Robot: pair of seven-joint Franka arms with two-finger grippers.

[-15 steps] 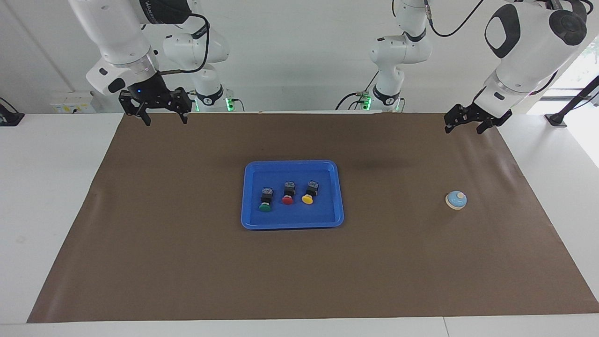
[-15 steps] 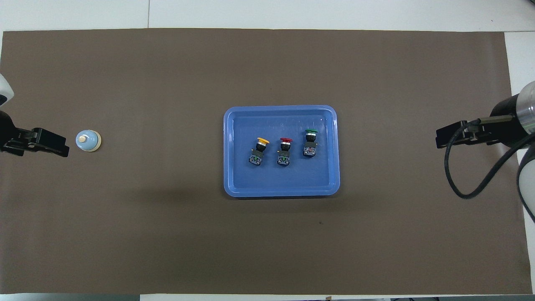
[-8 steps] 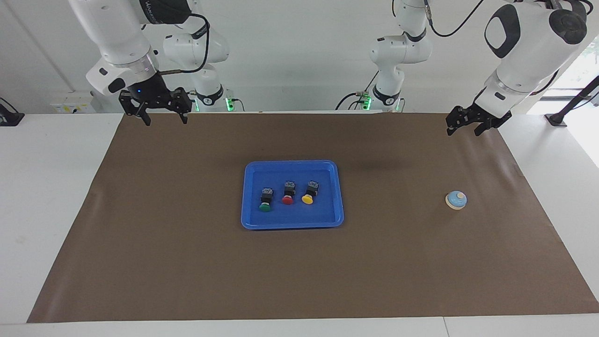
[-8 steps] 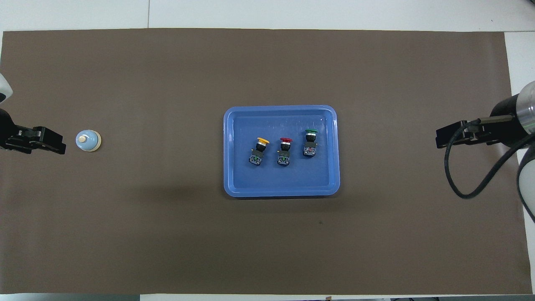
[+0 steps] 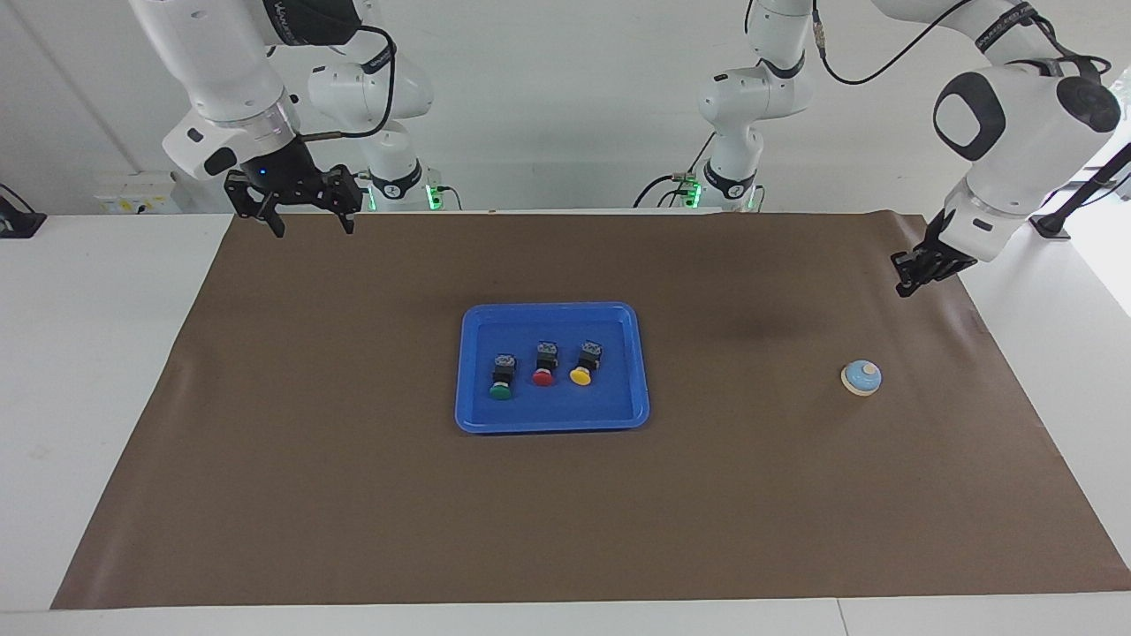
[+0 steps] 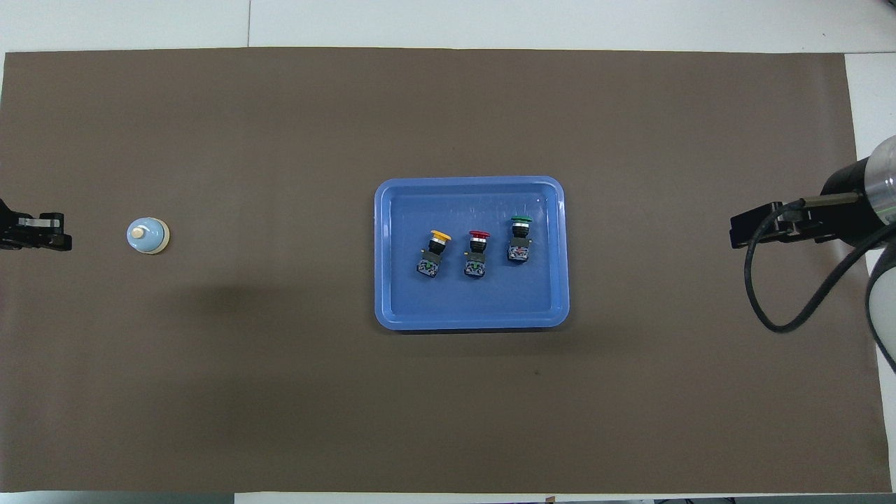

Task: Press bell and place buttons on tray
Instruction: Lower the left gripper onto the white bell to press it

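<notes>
So, nearest the robots, the right gripper (image 5: 304, 228) waits in the air over the brown mat's (image 5: 353, 495) edge at its own end, jaws spread wide and empty. The left gripper (image 5: 903, 290) hangs over the mat at its end, fingertips pinched together, holding nothing. Farther out, the bell (image 5: 861, 377) sits alone, untouched. The green, red and yellow buttons (image 5: 542, 364) lie in a row in the blue tray (image 5: 552, 420), mid-mat.
</notes>
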